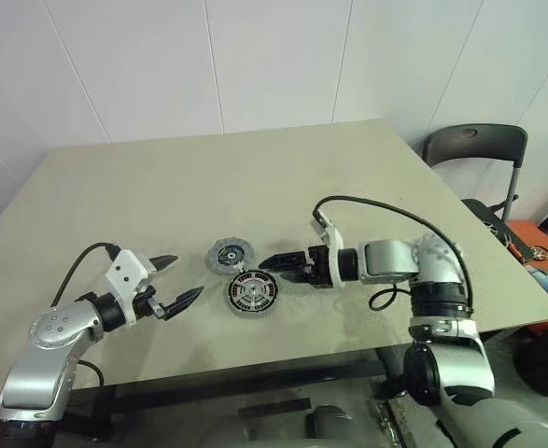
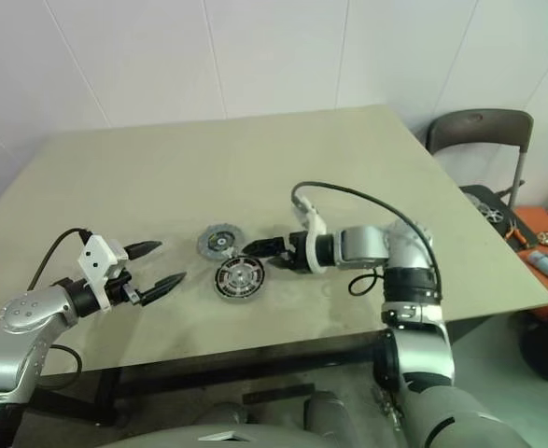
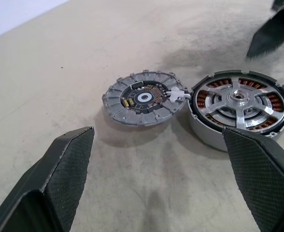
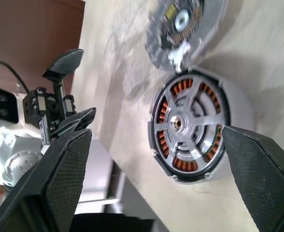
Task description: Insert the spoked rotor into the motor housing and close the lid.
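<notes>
The left gripper (image 1: 173,279) hangs low at the left, its forearm angled forward and toward the right; its two black fingers (image 3: 62,169) are spread wide with nothing between them; the right arm bends in from the right, forearm lying across toward the left; the right gripper (image 1: 275,264) points left, its fingers (image 4: 59,169) parted and empty.

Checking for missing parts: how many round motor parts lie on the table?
2. The lid lies flat, circuit face up; the motor housing, with the spoked rotor already seated inside, sits right beside it, nearer the robot. Nothing seems hidden.
</notes>
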You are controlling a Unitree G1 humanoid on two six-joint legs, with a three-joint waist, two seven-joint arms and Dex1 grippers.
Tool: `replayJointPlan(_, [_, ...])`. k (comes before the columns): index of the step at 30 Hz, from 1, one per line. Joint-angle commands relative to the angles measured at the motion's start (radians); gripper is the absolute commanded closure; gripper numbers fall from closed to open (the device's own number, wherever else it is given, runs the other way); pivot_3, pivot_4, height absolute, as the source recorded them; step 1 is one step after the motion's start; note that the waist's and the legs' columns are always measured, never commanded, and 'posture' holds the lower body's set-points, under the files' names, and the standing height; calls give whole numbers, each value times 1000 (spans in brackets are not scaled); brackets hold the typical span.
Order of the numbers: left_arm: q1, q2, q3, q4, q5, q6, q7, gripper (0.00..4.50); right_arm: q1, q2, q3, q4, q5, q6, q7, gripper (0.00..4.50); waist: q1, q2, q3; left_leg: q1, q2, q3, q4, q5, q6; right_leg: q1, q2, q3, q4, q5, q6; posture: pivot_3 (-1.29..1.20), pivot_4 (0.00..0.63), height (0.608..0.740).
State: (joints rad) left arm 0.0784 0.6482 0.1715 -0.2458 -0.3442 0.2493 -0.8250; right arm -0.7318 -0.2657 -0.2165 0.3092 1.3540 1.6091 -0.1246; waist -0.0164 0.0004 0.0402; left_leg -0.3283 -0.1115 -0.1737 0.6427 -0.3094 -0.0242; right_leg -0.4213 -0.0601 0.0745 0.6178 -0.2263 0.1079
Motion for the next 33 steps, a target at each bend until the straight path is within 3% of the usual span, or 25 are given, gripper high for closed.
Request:
replayJointPlan(1, [-18, 7, 11, -3, -4, -14, -1, 0, -58, -75, 42, -91, -22, 5, 89, 29, 0, 0, 0, -1, 0, 0, 0, 0, 0, -1, 0, 0, 0, 0, 0, 0, 0, 740])
replayJointPlan(4, [-18, 9, 13, -1, -4, -16, -3, 0, -50, -151, 146, -211, -145, -93, 235, 29, 2, 0, 0, -3, 0, 0, 0, 0, 0, -2, 0, 0, -1, 0, 0, 0, 0, 740])
replayJointPlan(8, [-13, 10, 20, -2, -5, -16, -1, 0, -11, -239, 366, -355, -426, -440, 518, 29, -2, 0, 0, -7, 0, 1, 1, 0, 1, -6, 0, -1, -2, 1, 2, 0, 0, 740])
replayJointPlan(13, [1, 9, 31, -7, -7, -17, 4, 0, 21, -256, 556, -381, -654, -734, 801, 1669, 3, -1, 0, -9, 0, 1, 3, -1, 1, -6, -1, -1, -4, 2, 4, 0, 0, 740])
replayJointPlan(17, [13, 7, 37, -15, -7, -19, 10, 0, 4, -214, 637, -323, -782, -849, 899, 3052, 3, -2, 0, -9, 0, 1, 3, -1, 1, -6, -1, -1, -4, 2, 4, 0, 0, 740])
replayJointPlan(21, [29, 4, 45, -31, -10, -16, 20, 0, -13, -152, 639, -263, -832, -891, 970, 4477, 5, -2, 0, -9, 0, 1, 3, -1, 1, -6, -1, -1, -3, 3, 3, 0, 0, 740])
replayJointPlan(33, [58, 1, 56, -53, -13, -13, 36, 0, 23, -65, 697, -108, -1021, -979, 1064, 4477, 6, -2, 0, -9, 0, 1, 3, -1, 1, -7, 0, -1, -3, 3, 3, 0, 0, 740])
